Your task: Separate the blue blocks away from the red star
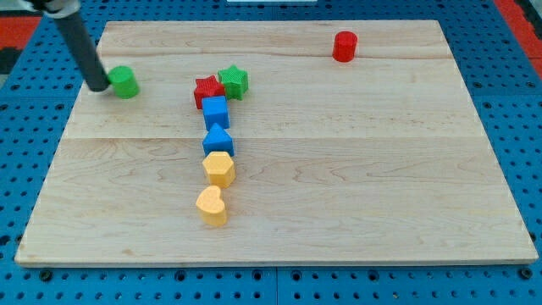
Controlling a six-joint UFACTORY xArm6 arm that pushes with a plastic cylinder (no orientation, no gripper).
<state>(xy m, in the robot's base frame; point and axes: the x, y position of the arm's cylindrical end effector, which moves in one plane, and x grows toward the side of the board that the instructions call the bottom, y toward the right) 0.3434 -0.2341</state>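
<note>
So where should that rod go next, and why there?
Probably rightward to the gap by the red star. My tip sits beside the green cylinder, far left of the blue cube, which touches the star; the blue triangular block lies just below.

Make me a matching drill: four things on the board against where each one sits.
Things:
1. red cylinder
2. green cylinder
3. green star
4. yellow heart

Places:
A. touching the red star
B. nearest the view's bottom
C. alone near the view's top right
D. right beside my tip

Pairs: 1-C, 2-D, 3-A, 4-B
</note>
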